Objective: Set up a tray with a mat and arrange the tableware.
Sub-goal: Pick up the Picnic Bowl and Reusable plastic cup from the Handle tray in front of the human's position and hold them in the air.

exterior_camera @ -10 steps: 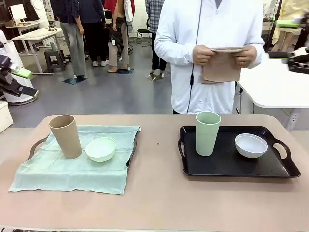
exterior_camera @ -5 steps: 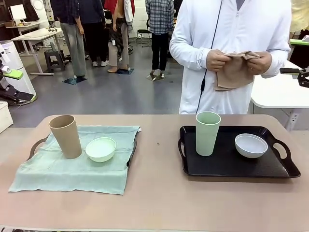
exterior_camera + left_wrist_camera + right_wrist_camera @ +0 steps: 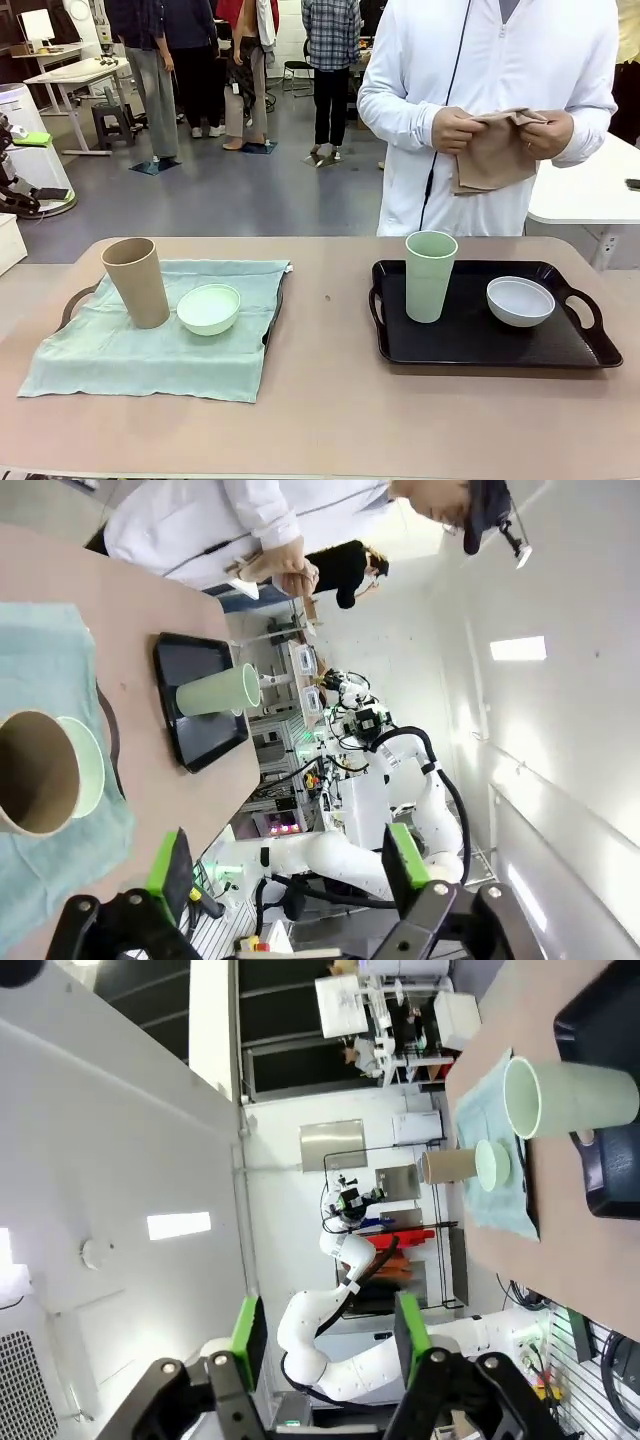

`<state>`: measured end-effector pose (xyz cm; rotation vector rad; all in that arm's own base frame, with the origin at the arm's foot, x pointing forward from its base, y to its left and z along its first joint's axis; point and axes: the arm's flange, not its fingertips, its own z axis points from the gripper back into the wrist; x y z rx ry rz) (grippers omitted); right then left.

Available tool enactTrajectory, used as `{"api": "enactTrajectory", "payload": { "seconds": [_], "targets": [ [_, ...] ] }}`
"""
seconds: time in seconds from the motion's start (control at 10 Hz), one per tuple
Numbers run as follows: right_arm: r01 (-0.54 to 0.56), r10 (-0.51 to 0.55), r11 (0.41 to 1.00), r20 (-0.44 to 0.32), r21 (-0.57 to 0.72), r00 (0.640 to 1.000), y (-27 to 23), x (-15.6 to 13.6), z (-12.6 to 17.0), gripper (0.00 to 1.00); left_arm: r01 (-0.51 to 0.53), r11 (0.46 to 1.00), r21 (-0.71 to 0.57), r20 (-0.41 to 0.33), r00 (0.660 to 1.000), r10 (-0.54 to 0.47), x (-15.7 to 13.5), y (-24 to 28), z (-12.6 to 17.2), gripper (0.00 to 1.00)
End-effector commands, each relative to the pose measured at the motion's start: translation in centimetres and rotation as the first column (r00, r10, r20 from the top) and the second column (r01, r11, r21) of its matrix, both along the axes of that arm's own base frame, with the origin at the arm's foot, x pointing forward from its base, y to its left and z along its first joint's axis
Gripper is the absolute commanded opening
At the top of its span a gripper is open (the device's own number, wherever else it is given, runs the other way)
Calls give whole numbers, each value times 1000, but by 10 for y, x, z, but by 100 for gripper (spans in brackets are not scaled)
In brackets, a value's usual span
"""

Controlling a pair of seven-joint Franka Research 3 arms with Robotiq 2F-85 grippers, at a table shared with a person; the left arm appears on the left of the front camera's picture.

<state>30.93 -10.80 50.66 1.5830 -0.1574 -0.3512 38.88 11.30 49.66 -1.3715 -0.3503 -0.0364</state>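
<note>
1. The left gripper (image 3: 288, 865) is holding its green-padded jaws wide apart in the air, with nothing between them, off to the side of the table (image 3: 330, 420).
2. The right gripper (image 3: 328, 1328) is also keeping its jaws apart and is clamping nothing; it is hanging well apart from the table.
3. The tan cup (image 3: 137, 282) is standing upright on the pale green mat (image 3: 150, 355), and the mint green bowl (image 3: 209, 308) is sitting just beside it, on its right.
4. This mat is covering a tray (image 3: 74, 298), whose dark handle is peeking out at the left edge.
5. The pale green cup (image 3: 430, 276) and the white bowl (image 3: 520, 301) are standing a little apart from each other, directly on the bottom of the black tray (image 3: 480, 345), on the table's right half.
6. The person is standing behind the black tray, gripping a folded beige mat (image 3: 490, 160) with one hand (image 3: 455, 130) and the other hand (image 3: 545, 133), at chest height, well above the table.
7. Several clothed mannequins are standing farther back on the grey floor, and a white table (image 3: 580, 180) is standing beside the person.
</note>
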Motion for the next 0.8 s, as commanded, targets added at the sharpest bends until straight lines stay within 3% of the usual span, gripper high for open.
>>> {"api": "enactTrajectory", "payload": {
  "seconds": [0.0, 0.7],
  "targets": [
    [6, -4, 999, 23, -53, 1000, 31, 17, 12, 69, 49, 999, 22, 14, 999, -49, 1, -4, 5, 100],
    [6, -4, 999, 23, -53, 1000, 31, 17, 12, 69, 49, 999, 22, 14, 999, -49, 1, -4, 5, 100]
  ]
}}
